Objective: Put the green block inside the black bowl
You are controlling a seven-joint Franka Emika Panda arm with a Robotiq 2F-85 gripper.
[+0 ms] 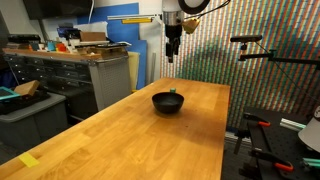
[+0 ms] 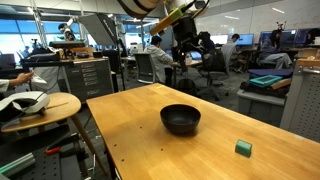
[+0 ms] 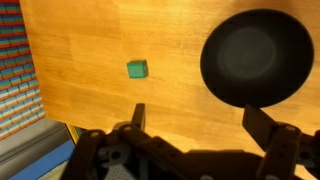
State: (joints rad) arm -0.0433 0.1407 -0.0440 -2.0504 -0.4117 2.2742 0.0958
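Observation:
The black bowl [image 1: 168, 102] stands on the wooden table, and it also shows in the other exterior view [image 2: 181, 120] and at the upper right of the wrist view [image 3: 258, 58]. The small green block [image 2: 243, 148] lies on the table a short way from the bowl, near the table edge. It peeks out just behind the bowl in an exterior view [image 1: 173, 90] and lies left of the bowl in the wrist view [image 3: 137, 69]. My gripper [image 1: 173, 45] hangs high above the table, open and empty. In the wrist view its two fingers [image 3: 200, 120] are spread wide apart.
The wooden table [image 1: 130, 140] has a yellow tape mark [image 1: 29, 160] near one corner. A patterned screen [image 1: 205, 55] stands behind the table. Cabinets [image 1: 85, 75], a round side table [image 2: 40, 105] and office clutter surround it.

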